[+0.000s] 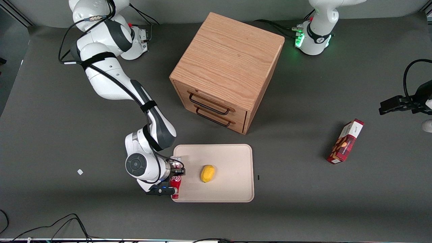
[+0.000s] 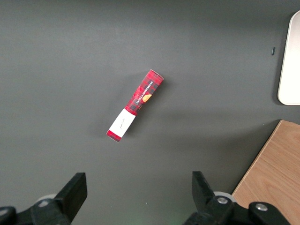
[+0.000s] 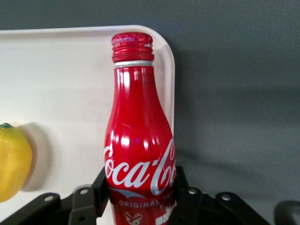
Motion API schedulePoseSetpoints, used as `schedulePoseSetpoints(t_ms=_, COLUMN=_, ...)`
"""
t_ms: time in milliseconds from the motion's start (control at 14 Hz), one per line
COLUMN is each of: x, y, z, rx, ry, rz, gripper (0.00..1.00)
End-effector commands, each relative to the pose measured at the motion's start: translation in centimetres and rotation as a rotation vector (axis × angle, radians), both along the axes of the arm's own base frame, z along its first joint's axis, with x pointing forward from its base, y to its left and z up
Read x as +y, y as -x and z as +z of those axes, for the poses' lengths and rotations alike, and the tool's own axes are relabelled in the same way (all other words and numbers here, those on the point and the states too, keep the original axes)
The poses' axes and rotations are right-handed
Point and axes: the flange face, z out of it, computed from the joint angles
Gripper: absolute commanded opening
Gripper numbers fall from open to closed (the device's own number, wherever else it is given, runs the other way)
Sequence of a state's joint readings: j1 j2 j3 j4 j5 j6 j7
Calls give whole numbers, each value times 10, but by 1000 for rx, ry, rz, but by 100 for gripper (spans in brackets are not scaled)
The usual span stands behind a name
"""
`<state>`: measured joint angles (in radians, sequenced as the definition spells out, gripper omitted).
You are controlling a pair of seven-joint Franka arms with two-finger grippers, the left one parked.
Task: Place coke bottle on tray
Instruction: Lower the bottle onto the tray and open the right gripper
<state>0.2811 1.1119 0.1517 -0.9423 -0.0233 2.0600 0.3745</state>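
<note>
The coke bottle [image 1: 176, 185] is a slim red bottle with white script and a red cap [image 3: 132, 46]. My right gripper [image 1: 172, 181] is shut on its lower body [image 3: 138, 140], one black finger [image 3: 100, 183] on each side. It is held over the cream-beige tray [image 1: 229, 189], at the edge toward the working arm's end and by the corner nearer the front camera. In the right wrist view the tray [image 3: 61, 84] lies under the bottle, its rounded corner beside the cap. Whether the bottle touches the tray is unclear.
A yellow lemon [image 1: 207, 173] lies on the tray beside the bottle [image 3: 11, 161]. The wooden drawer cabinet [image 1: 229, 67] stands farther from the front camera than the tray. A red snack box [image 1: 346, 141] lies toward the parked arm's end. A small white scrap [image 1: 80, 171] is on the table.
</note>
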Motion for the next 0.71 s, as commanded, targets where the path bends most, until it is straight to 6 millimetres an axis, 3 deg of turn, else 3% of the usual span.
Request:
schedulePoseSetpoints(t_ms=0, x=6, y=-3, z=6, rx=-12, ry=-19, rz=-24, gripper=72)
schedulePoseSetpoints(t_ms=71, x=6, y=-3, z=7, rx=-12, ry=-19, rz=-23, gripper=79)
schedulePoseSetpoints(t_ms=143, x=5, y=-2, z=5, rx=-8, ry=-17, rz=-21, gripper=100)
schedulePoseSetpoints(t_ms=643, x=5, y=-3, z=9, rx=-16, ry=-22, rz=-24, gripper=100)
